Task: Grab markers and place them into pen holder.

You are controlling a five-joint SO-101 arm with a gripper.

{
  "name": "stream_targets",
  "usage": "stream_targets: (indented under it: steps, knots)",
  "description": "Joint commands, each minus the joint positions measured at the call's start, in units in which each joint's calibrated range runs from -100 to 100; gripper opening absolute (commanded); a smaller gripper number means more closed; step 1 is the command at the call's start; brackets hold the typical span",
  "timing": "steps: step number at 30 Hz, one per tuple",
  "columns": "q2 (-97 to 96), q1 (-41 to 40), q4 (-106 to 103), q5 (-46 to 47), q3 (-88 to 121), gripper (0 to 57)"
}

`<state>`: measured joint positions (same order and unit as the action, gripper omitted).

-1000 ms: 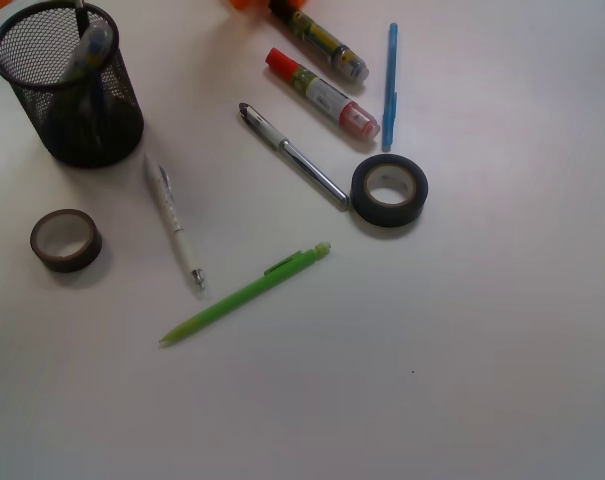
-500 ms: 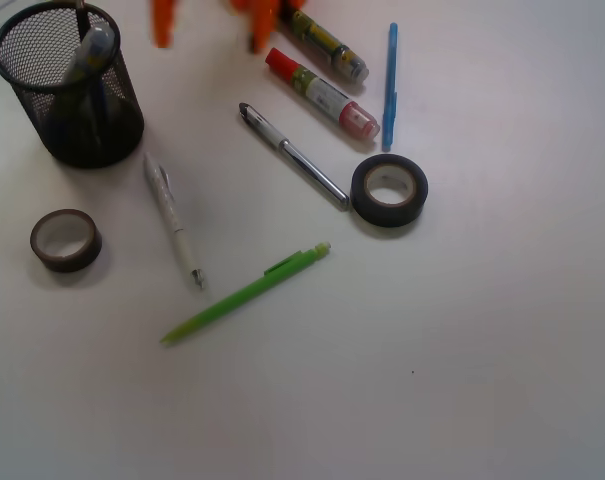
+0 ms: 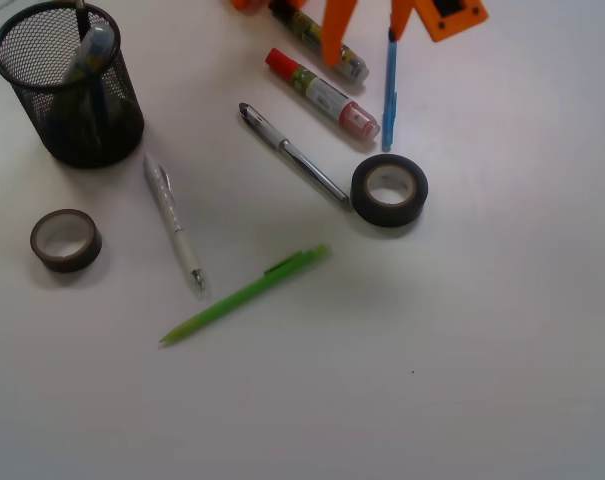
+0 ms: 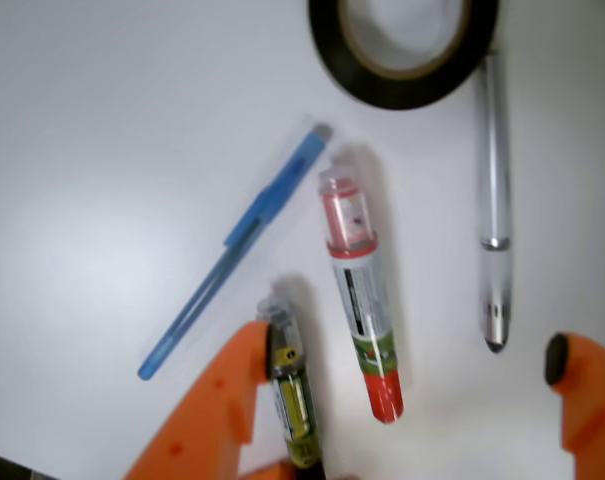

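Orange jaws gape wide and empty over the red marker (image 4: 360, 300), its label unreadable.

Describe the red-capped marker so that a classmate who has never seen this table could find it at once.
Start at the black roll of tape right of centre. Just above it three things lie side by side: a yellow-banded marker, the red-capped marker and a thin blue pen. Yours is the middle one, the only one with a red cap.
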<state>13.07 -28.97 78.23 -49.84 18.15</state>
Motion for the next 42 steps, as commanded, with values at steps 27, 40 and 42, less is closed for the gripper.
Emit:
stream_targets:
  steps: [27, 40, 42]
  knots:
    - [20.0, 0.8, -22.7, 1.3, 39.5, 30.5]
    - [-1.3, 3.4, -23.0, 7.0, 30.1, 30.5]
    - [-5.6, 3.7, -23.0, 7.8, 26.7, 30.4]
